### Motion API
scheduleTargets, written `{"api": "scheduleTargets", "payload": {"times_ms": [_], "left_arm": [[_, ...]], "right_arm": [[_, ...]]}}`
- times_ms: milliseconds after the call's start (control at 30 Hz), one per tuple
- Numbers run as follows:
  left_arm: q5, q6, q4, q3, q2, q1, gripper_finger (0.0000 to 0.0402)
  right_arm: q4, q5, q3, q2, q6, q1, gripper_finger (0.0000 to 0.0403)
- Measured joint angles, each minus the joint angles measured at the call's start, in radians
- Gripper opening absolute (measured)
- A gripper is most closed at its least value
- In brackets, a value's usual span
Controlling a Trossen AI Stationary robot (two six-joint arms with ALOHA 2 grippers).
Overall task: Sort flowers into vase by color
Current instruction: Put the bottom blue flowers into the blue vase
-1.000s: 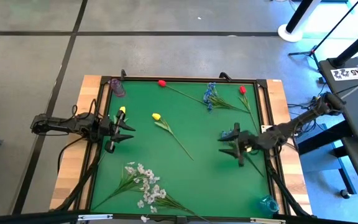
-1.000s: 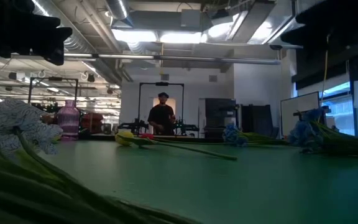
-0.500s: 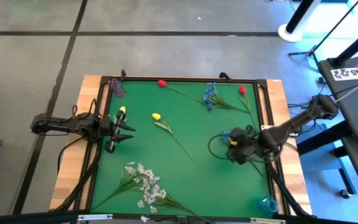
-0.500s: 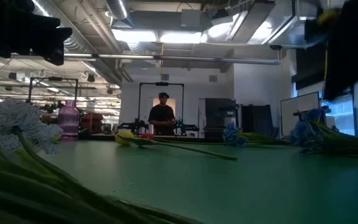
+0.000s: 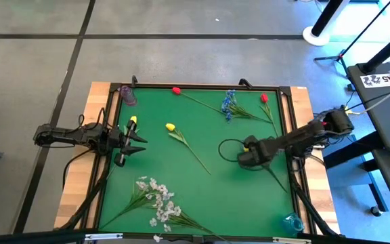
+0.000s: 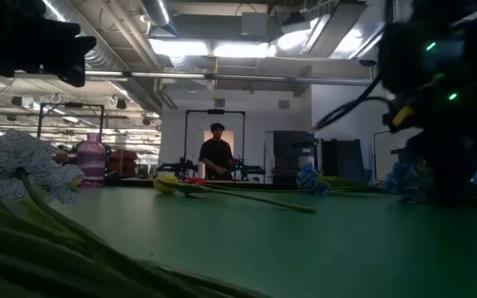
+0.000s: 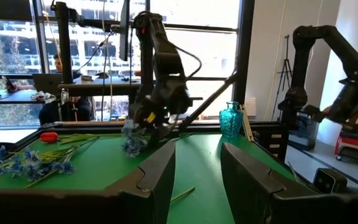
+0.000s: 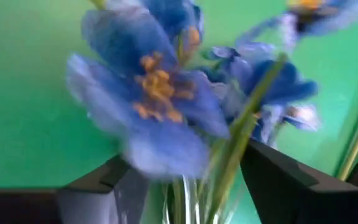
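Observation:
In the high view my right gripper [image 5: 241, 157] is over the right half of the green mat, closing on a blue sprig [image 8: 160, 93] whose blossoms fill the right wrist view. My left gripper [image 5: 139, 142] waits open at the mat's left edge, touching nothing. Lying flat on the mat are a yellow tulip [image 5: 170, 127], another yellow bud [image 5: 133, 120], two red tulips [image 5: 176, 89] [image 5: 264, 97], a second blue sprig [image 5: 229, 105] and white sprays [image 5: 158, 203]. A purple vase [image 5: 127, 95] stands in the far left corner and a teal vase [image 5: 292, 221] in the near right corner. My right gripper has the blue sprig's thin green stalks [image 8: 194, 193] between its two fingers [image 8: 98, 186], just below the blossoms. The blossoms stand out beyond the fingertips. The stalk [image 5: 277, 181] trails behind toward the near right corner. Whether the blossoms are clear of the mat I cannot tell.
A raised dark frame [image 5: 202, 86] borders the mat, with wooden table edges [image 5: 80, 176] on both sides. Cables run along the left and right edges. A person [image 6: 216, 153] stands far behind the table. Bare mat lies between the yellow tulip and my right gripper.
My right gripper has begun to close around the blue sprig, turned about and moved down toward the mat. Its arm now shows large in the low view.

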Motion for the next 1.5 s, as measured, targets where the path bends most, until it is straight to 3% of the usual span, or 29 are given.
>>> {"api": "scheduleTargets", "payload": {"times_ms": [100,233,333,367,500,700,833,1133,1367,1500], "left_arm": [[0.000,0.000,0.000,0.000,0.000,0.000,0.0125],[0.000,0.000,0.000,0.000,0.000,0.000,0.0125],[0.000,0.000,0.000,0.000,0.000,0.000,0.0125],[0.000,0.000,0.000,0.000,0.000,0.000,0.0125],[0.000,0.000,0.000,0.000,0.000,0.000,0.0125],[0.000,0.000,0.000,0.000,0.000,0.000,0.0125],[0.000,0.000,0.000,0.000,0.000,0.000,0.0125],[0.002,-0.043,0.052,0.000,0.000,0.000,0.0125],[0.004,-0.190,0.195,0.001,-0.001,0.000,0.0125],[0.003,-0.170,0.238,0.000,0.002,0.000,0.0125]], "right_arm": [[0.024,-0.020,0.001,0.021,-0.033,-0.057,0.0192],[0.026,-0.032,0.044,0.022,-0.065,-0.107,0.0103],[0.030,0.035,0.140,0.008,-0.111,-0.134,0.0025],[0.045,0.072,0.179,0.008,-0.142,-0.141,0.0017],[0.213,0.182,0.320,0.007,-0.323,-0.182,0.0039],[0.625,0.164,0.389,0.007,-0.631,-0.266,0.0023],[0.788,0.140,0.390,0.029,-0.762,-0.329,0.0010],[0.948,-0.004,0.389,0.220,-0.800,-0.453,0.0025],[1.045,-0.035,0.388,0.367,-0.805,-0.497,0.0037],[1.080,-0.034,0.389,0.401,-0.826,-0.496,0.0068]]}}
